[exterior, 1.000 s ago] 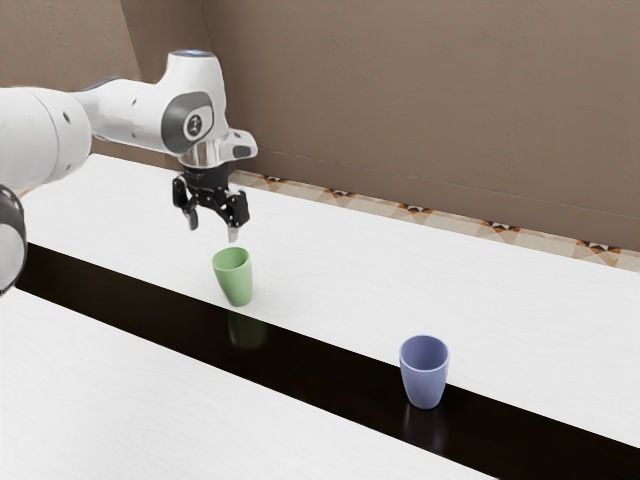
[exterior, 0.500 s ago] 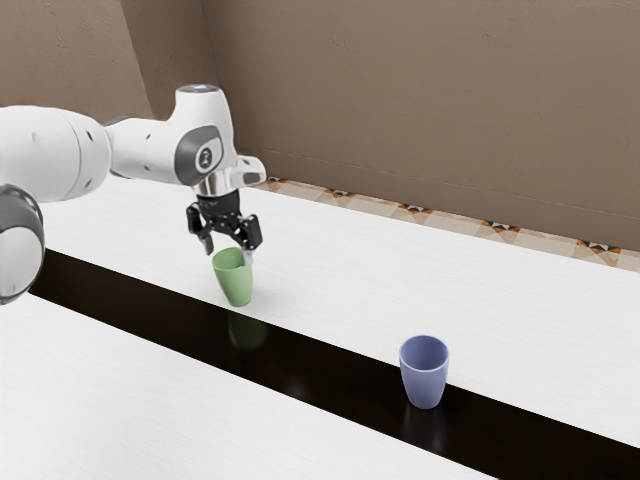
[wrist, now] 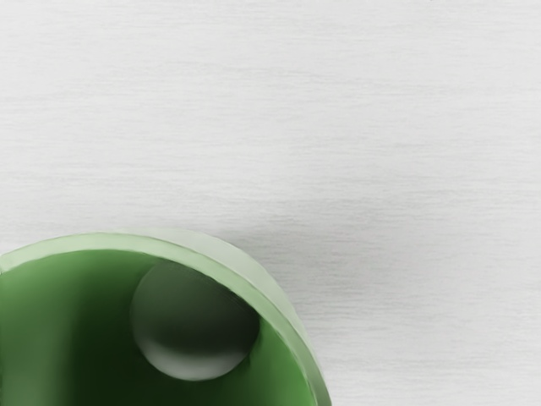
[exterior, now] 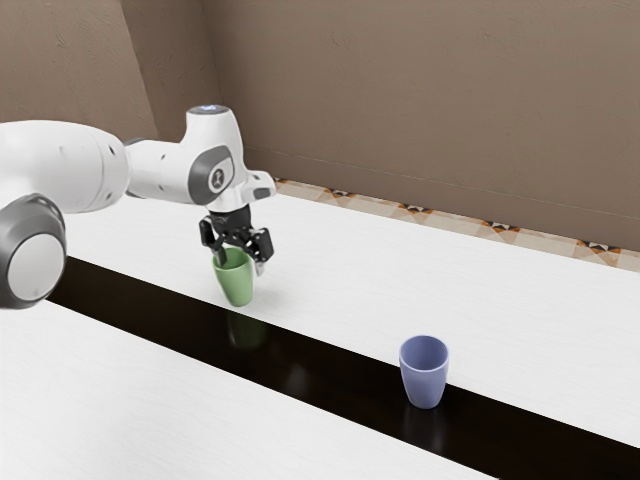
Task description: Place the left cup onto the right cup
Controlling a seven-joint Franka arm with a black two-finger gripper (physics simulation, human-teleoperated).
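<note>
Though empty, green cup under claw; blue cup apart.

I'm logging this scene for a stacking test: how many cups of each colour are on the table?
green cup: 1
blue cup: 1
Total: 2 cups

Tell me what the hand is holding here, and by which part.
Nothing yet: the open hand straddles the rim of the green cup.
</note>
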